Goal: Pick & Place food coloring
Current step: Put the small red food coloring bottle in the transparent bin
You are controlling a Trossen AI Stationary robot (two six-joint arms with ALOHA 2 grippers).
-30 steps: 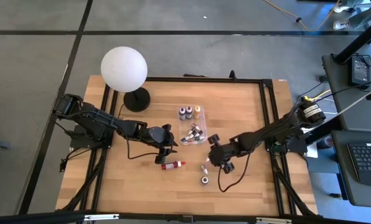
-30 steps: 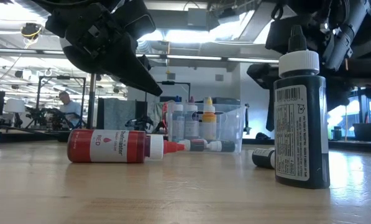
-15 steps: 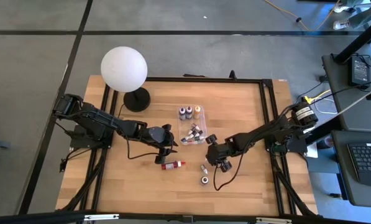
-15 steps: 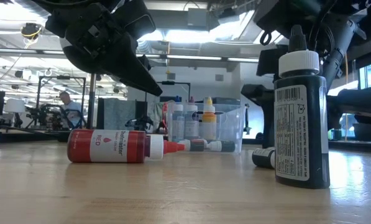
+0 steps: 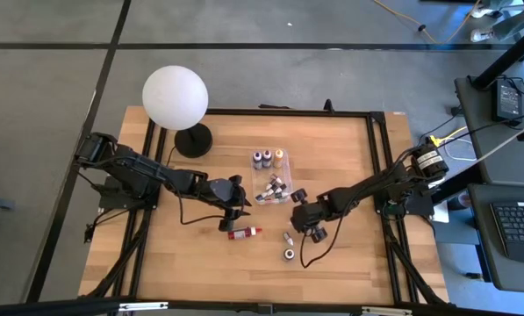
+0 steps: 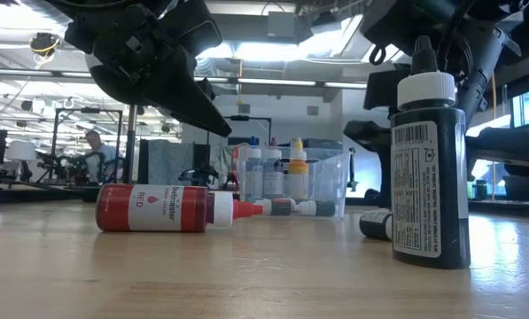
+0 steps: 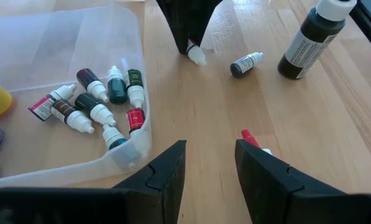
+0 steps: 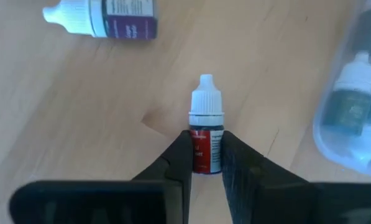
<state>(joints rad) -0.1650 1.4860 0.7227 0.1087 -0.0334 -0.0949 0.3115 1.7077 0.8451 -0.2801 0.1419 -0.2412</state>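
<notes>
A small red-labelled bottle [image 8: 205, 140] has its lower body in view between the right gripper [image 8: 206, 163] fingers, down to its base. In the left wrist view, the red bottle [image 7: 252, 140] lying on the table shows only its cap tip past the left gripper [image 7: 210, 171]. The clear plastic box [image 7: 132, 37] is cut off at the picture's edge, and the bottle labels inside are too small to read.

Even, bright light is falling on the tabletop [image 5: 200, 263] from above, casting only soft shadows; in the low view ceiling strips [image 6: 273, 49] are glaring white behind dark silhouetted arms — the clear box [image 8: 353, 93] is blurring at the right wrist picture's edge.
</notes>
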